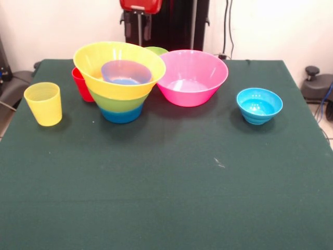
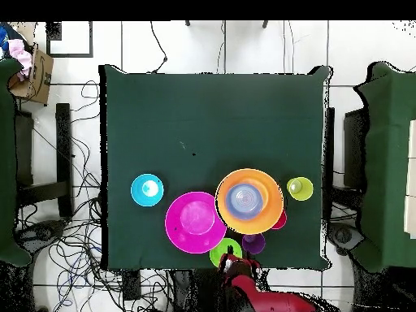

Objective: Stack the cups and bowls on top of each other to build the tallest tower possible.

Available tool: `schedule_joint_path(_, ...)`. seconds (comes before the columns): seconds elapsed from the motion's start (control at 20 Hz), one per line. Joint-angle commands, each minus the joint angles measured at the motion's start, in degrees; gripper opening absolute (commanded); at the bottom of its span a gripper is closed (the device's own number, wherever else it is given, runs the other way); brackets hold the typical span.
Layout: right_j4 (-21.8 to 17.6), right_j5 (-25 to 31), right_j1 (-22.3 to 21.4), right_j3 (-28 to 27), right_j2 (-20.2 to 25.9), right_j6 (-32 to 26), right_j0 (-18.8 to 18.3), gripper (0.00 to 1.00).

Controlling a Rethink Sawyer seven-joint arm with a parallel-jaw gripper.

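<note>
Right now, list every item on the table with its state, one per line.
Large orange plastic bowl: upright, top of a nested stack, a small bowl inside.
Green bowl: nested under it.
Blue bottom bowl: carries the stack.
Pink plastic bowl: upright, empty.
Small blue bowl: upright, alone.
Yellow translucent cup: upright, empty.
Red cup: upright, behind the stack.
Purple cup: unstacked.
Gripper: drawn back.
</note>
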Motion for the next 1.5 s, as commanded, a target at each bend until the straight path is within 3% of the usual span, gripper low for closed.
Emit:
schedule_joint_path(0.05,-3.14,-3.74,9.37,-10.21,-0.14,1.13,1.39,1.0)
schedule_joint_path(0.45,-2.63,-9.03,15.58,-13.3,-2.69,1.3,2.25,1.0)
schedule_joint_path(1.3,-2.83,-6.11,15.06,-15.83,0.4,2.61,2.29,1.0)
schedule_joint_path(1.5,-2.8,-7.42,17.08,-17.89,0.25,2.1,2.4,1.0)
